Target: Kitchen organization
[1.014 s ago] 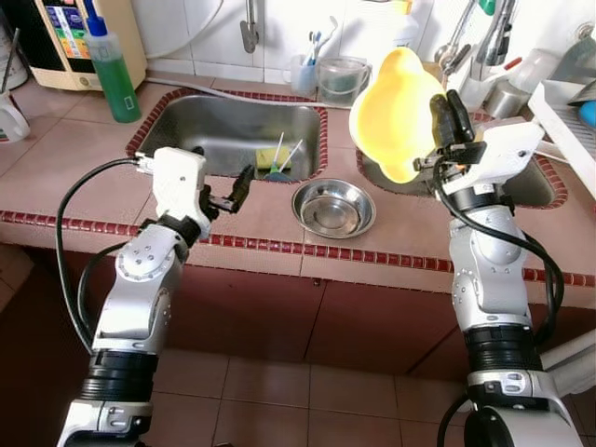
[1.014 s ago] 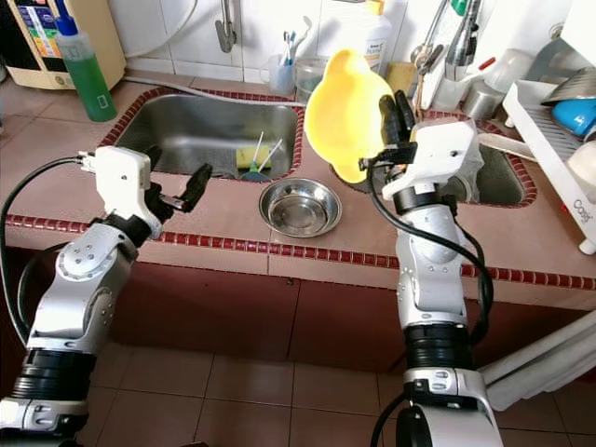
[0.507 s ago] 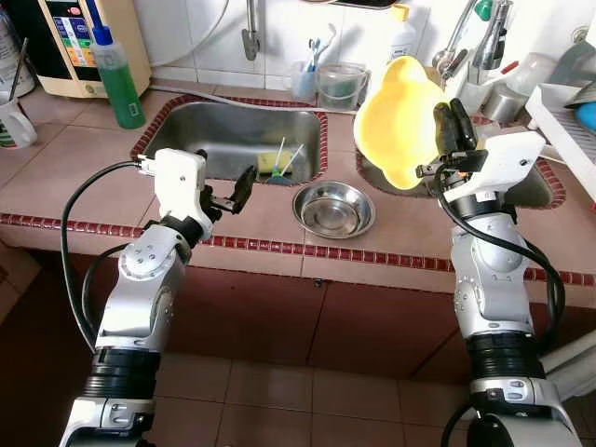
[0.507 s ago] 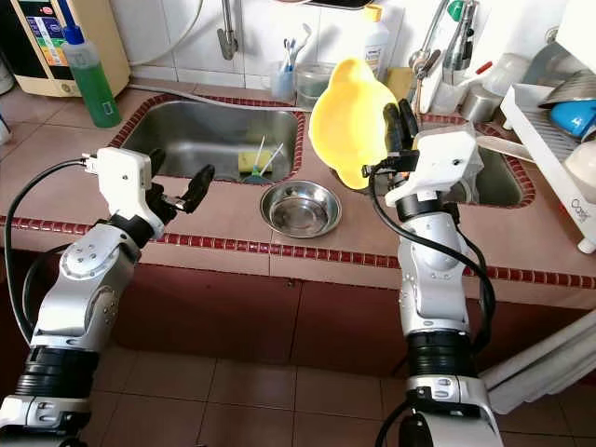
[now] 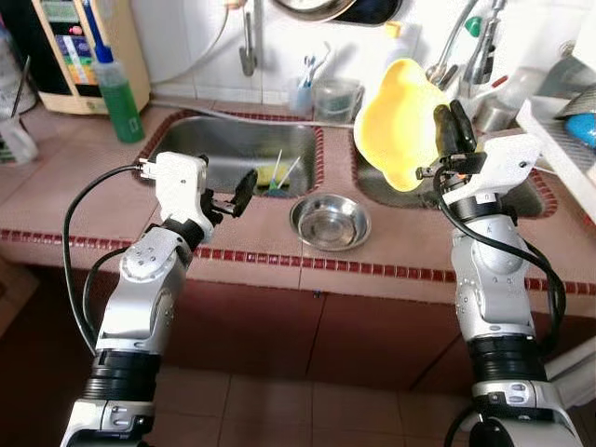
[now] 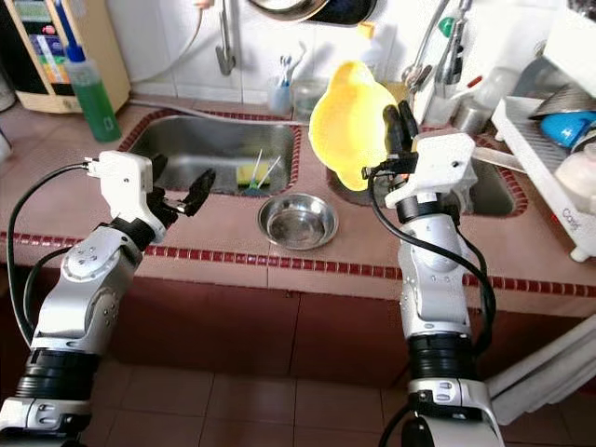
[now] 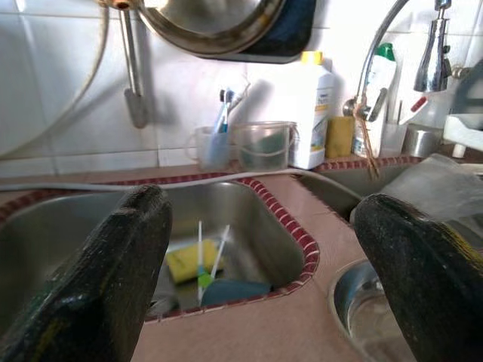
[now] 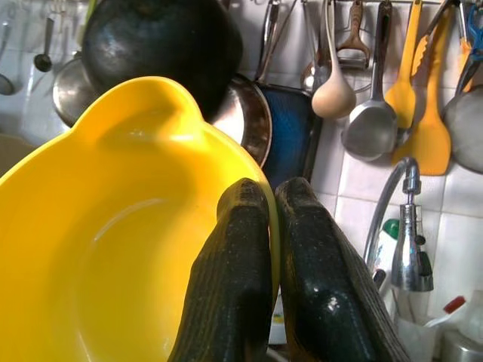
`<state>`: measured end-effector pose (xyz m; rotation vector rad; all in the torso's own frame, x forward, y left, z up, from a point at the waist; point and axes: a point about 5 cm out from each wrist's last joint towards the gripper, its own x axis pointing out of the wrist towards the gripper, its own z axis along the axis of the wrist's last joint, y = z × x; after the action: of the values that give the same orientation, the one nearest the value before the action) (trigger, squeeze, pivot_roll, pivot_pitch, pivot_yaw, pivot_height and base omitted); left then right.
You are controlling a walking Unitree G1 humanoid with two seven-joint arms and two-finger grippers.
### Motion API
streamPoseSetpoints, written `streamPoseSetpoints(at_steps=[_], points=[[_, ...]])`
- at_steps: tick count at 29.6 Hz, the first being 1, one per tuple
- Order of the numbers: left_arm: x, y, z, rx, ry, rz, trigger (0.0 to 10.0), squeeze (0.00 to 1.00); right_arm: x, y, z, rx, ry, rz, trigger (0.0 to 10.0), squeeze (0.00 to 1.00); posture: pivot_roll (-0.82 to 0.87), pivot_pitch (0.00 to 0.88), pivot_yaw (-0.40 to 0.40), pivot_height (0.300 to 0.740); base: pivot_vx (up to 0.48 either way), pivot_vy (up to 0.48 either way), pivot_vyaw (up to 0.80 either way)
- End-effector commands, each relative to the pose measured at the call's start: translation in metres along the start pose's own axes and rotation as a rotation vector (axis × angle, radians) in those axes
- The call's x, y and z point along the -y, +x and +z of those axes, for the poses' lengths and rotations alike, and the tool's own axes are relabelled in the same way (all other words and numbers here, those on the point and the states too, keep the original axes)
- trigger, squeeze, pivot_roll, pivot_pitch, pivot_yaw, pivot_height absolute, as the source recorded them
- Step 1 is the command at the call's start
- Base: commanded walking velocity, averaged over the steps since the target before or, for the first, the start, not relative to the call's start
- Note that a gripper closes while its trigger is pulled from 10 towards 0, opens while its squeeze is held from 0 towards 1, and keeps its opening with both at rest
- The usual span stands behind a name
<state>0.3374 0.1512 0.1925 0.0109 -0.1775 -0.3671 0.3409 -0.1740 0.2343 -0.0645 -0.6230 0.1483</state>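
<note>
Right hand (image 5: 451,123) is clamping the rim of a large yellow plastic bowl (image 5: 396,126), holding it tilted on edge in the air above the right stainless sink basin (image 5: 535,191). Left hand (image 5: 238,189) is hovering released, fingers spread, over the tiled pink counter (image 5: 84,200) at the front edge of the left sink basin (image 5: 233,149). A small round steel bowl (image 5: 330,222) is sitting on the counter between both arms.
</note>
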Motion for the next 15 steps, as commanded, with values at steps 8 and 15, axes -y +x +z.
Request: streamPoseSetpoints(at_steps=[8, 15], points=[[0.0018, 0.0007, 0.002, -0.002, -0.001, -0.006, 10.0, 0.0, 0.0013, 0.0017, 0.0067, 0.024, -0.005, 0.004, 10.0, 0.0, -0.03, 0.017, -0.002, 0.74, 0.274, 0.0, 0.0], [0.0024, 0.0005, 0.0019, -0.003, -0.003, -0.006, 10.0, 0.0, 0.0016, 0.0017, 0.0071, 0.024, -0.007, 0.007, 10.0, 0.0, -0.03, 0.017, -0.002, 0.74, 0.273, 0.0, 0.0]])
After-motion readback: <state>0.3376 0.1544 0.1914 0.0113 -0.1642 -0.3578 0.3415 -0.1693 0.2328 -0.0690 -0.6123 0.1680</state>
